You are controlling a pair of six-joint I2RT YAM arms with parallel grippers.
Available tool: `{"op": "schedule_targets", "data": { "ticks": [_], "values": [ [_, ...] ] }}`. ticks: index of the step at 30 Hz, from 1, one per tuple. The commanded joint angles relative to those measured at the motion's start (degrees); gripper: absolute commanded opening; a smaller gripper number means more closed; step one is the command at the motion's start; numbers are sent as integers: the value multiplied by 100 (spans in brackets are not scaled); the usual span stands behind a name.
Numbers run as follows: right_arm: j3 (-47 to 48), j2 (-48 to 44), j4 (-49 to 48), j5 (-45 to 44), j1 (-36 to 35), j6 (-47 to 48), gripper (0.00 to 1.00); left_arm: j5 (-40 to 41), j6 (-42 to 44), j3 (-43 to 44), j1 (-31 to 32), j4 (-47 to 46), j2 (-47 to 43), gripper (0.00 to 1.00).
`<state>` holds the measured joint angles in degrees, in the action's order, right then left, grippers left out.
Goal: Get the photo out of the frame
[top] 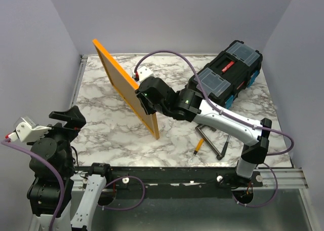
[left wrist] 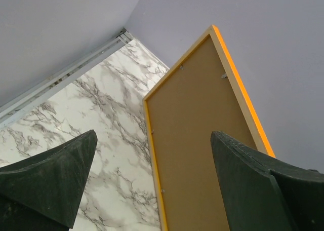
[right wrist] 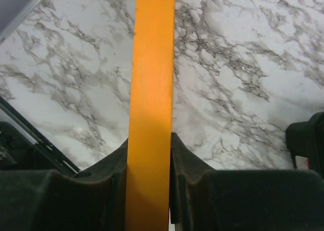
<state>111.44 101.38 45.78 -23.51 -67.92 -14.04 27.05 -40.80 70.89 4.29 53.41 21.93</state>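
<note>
The orange frame (top: 156, 129) stands upright on one edge on the marble table, running from back left to front middle. My right gripper (top: 144, 97) is shut on its upper edge; in the right wrist view the orange edge (right wrist: 152, 89) sits pinched between the two fingers (right wrist: 149, 145). The left wrist view shows the frame's back: the orange border (left wrist: 155, 162) around the photo's brown backing board (left wrist: 202, 129). The sunset side is hidden. My left gripper (top: 71, 120) is open and empty at the table's front left, apart from the frame, with its fingers spread wide (left wrist: 152, 135).
A black toolbox (top: 228, 74) with clear lid compartments lies at the back right. An orange-handled tool (top: 198, 146) and a bent black metal piece (top: 212, 140) lie near the front edge, under my right arm. Grey walls close in the left, back and right sides.
</note>
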Motion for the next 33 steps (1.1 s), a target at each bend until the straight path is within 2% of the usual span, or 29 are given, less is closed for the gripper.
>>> {"op": "schedule_targets", "data": {
  "ticks": [1,6,12,18,22,25,33],
  "values": [
    [326,-91,-295,677,356,-843,1,-430,-38,-173,-5,-76,53,97],
    [-639,-661,-690,936,794,-1563,1,-839,-51,-340,-8,-127,104,97],
    [-2773,-1831,-1702,909,1018,-2211,1,-1198,-24,-578,-8,-282,210,97],
    [-5041,-3059,-2678,318,1089,-2606,1,-1762,-26,-912,-8,-532,383,97],
    [-6307,-3473,-3363,390,1114,-2987,1,-2148,-46,-1174,-8,-685,537,97],
    [-6888,-3546,-3775,445,1130,-3258,1,-2368,-108,-1315,-7,-757,642,96],
    [-7643,-3505,-4076,524,1127,-3774,1,-2627,-291,-1645,-8,-902,640,96]
  ]
}}
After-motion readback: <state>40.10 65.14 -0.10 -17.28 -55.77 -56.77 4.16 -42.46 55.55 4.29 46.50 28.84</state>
